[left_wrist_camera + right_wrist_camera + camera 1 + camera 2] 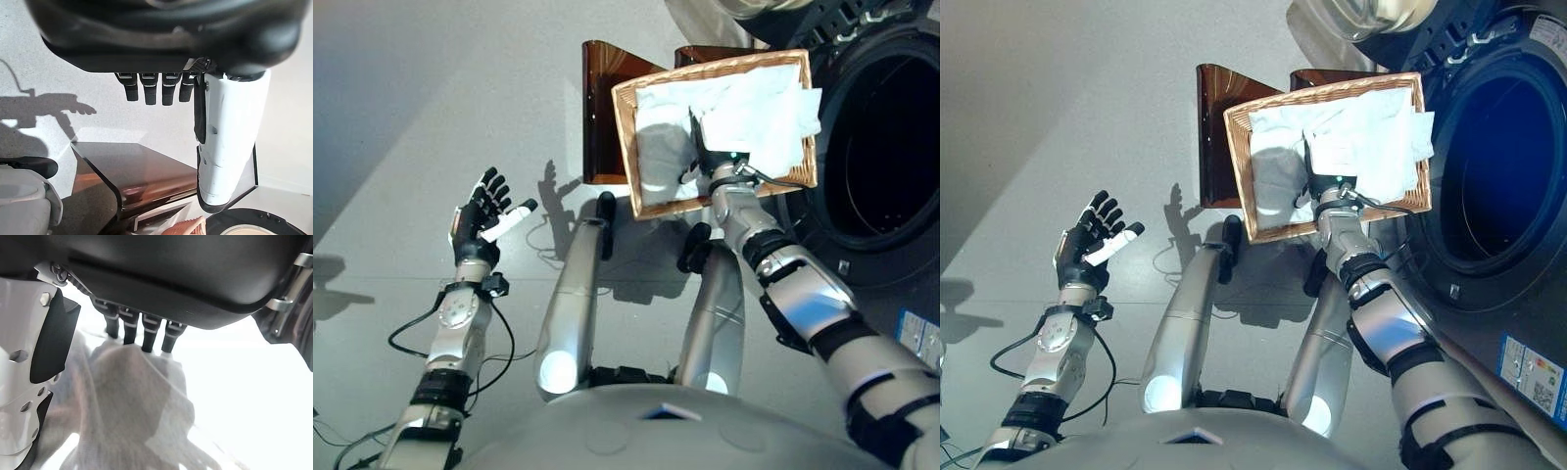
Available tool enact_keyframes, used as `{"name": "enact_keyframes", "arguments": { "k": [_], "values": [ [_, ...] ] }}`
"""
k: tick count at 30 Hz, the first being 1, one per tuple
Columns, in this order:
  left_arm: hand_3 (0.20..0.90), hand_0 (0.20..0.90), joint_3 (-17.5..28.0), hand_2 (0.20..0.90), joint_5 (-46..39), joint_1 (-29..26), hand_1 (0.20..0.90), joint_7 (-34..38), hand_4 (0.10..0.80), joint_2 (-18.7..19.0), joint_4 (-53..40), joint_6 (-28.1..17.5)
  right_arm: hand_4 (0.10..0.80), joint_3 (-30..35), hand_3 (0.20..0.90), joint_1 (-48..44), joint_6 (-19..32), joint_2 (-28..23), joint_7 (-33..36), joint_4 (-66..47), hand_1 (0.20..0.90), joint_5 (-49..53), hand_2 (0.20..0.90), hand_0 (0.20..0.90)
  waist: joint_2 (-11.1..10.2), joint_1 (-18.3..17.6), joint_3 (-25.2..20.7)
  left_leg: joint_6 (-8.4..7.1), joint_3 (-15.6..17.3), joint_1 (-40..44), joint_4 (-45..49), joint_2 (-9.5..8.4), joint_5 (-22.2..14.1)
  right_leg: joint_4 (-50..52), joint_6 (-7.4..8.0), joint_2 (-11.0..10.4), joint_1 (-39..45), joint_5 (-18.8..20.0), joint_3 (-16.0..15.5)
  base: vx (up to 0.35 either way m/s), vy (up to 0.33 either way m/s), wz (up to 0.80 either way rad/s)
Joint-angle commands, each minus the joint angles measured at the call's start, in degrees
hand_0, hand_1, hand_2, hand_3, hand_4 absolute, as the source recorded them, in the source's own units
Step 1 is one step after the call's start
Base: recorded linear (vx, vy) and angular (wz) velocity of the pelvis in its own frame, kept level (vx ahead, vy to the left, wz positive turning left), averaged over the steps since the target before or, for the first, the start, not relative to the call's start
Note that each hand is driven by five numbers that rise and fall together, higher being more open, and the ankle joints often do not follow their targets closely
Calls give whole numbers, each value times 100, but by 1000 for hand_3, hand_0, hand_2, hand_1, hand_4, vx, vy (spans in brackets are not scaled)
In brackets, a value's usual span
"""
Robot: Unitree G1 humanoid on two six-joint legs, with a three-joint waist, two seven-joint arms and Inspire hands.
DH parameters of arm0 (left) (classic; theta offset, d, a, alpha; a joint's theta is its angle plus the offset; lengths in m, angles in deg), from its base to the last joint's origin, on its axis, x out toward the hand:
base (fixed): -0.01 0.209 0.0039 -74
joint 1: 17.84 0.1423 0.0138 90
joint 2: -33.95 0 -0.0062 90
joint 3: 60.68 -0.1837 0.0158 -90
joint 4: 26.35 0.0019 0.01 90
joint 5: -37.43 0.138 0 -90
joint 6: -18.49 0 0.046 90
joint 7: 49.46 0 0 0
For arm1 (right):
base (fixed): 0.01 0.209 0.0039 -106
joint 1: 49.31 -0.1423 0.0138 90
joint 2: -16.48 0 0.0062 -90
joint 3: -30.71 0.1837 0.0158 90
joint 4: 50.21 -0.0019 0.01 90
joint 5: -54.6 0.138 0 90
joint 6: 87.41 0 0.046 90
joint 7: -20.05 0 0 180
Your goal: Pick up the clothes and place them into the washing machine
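White clothes fill a wicker basket that stands on a brown stand beside the washing machine, whose round drum is open. My right hand reaches into the basket. In the right wrist view its straight fingers touch a raised fold of the white clothes, with the white-covered thumb held apart. My left hand hangs open over the floor at the left, holding nothing.
The washer's open door shows at the top, above the basket. The brown stand also appears in the left wrist view beyond the left fingers. Grey floor stretches to the left.
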Motion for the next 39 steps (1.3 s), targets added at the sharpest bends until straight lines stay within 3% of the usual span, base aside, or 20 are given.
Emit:
{"name": "enact_keyframes", "arguments": {
  "k": [1,7,8,9,10,11,29,39],
  "values": [
    [900,900,387,900,-17,242,900,112,800,310,-607,-488,800,-301,900,-294,45,21,81,43,900,8,900,900,81,131,-205,-60,118,-77,192,-55,-512,-185,-73,40,-311,398,126,0,0,0],
    [900,900,451,900,-41,319,900,89,800,326,-747,-483,800,-315,900,-365,-34,-65,32,101,900,-96,900,900,90,131,-248,-64,107,-212,348,-42,-579,-15,-110,22,-451,287,134,0,0,0],
    [900,900,454,900,-38,329,900,86,800,328,-746,-478,725,-321,796,-362,-54,-77,17,122,796,-126,796,796,89,133,-250,-65,107,-212,338,-37,-576,-14,-109,18,-455,285,130,0,0,0],
    [900,900,454,900,-38,330,900,85,800,328,-747,-478,620,-321,647,-362,-54,-76,17,122,647,-126,647,647,89,133,-251,-65,107,-212,337,-38,-576,-15,-109,18,-455,285,130,0,0,0],
    [900,900,461,900,-33,331,900,81,800,334,-736,-467,425,-335,376,-366,-69,-69,-11,148,376,-168,376,376,88,135,-258,-64,107,-205,321,-36,-578,-21,-107,19,-453,284,127,0,0,0],
    [900,900,463,900,-32,326,900,74,800,340,-725,-461,300,-347,200,-383,-79,-70,-25,169,200,-191,200,200,89,134,-258,-65,108,-206,311,-40,-573,-27,-110,19,-452,285,121,0,0,0],
    [900,900,478,900,49,235,900,60,800,363,-522,-463,300,-292,200,-357,-103,-100,-13,264,200,-156,200,200,61,90,-351,-51,113,-171,110,-59,-485,-134,-86,39,-480,367,122,0,0,0],
    [900,900,651,900,165,246,900,131,800,342,-382,-533,300,600,200,546,303,-778,489,-791,200,670,200,200,4,-68,-403,-43,173,210,-479,-27,-305,-619,-16,61,-134,598,107,0,0,0]
  ]
}}
